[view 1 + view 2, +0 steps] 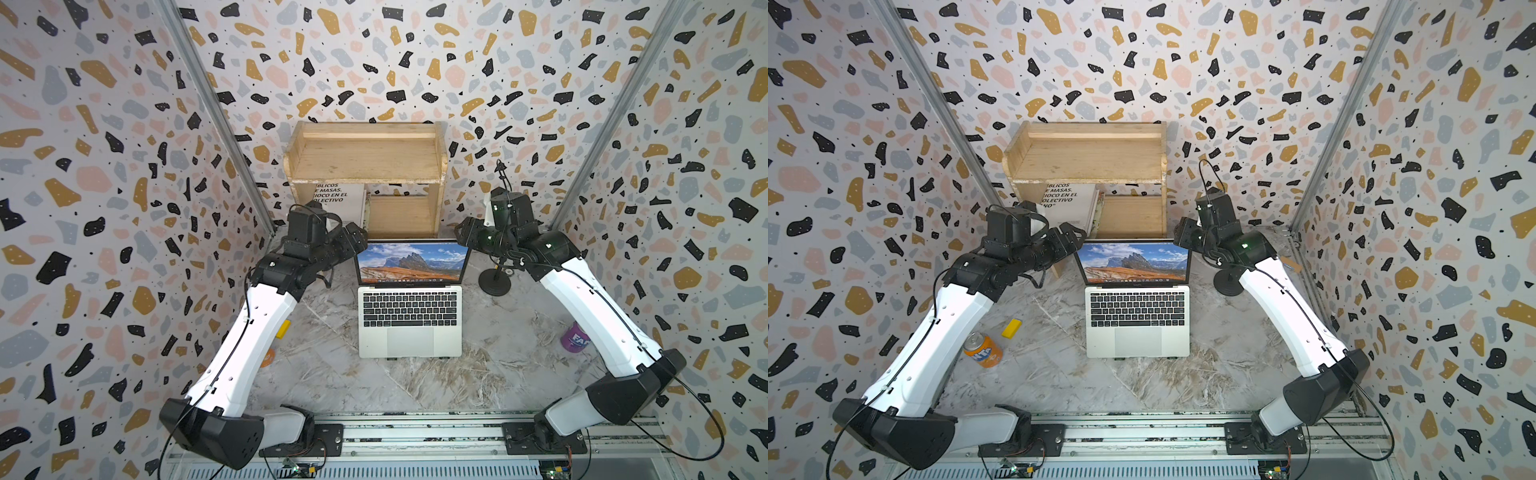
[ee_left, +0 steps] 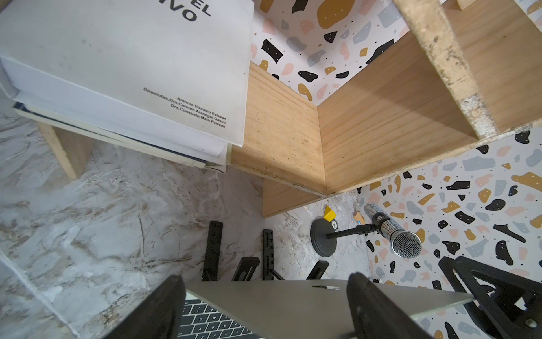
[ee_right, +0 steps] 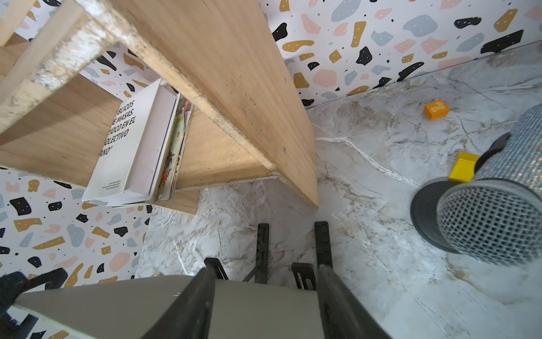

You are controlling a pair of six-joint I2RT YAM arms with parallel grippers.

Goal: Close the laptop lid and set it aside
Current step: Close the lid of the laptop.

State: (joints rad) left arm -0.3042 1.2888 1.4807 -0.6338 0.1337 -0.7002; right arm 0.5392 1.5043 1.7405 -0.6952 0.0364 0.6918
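Laptop (image 1: 410,320) open, just in front of shelf (image 1: 365,160). Left gripper (image 1: 358,241) spread wide, straddling the left top corner of the lid (image 1: 411,262). Right gripper (image 1: 462,235) partly spread at the right top corner.

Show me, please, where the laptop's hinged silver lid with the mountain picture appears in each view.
Both top views: silver laptop lid at centre, mountain screen showing.
Left wrist: its silver back, in the foreground.
Right wrist: its silver back, in the foreground.
Shared landmark: the pale wooden shelf behind it.
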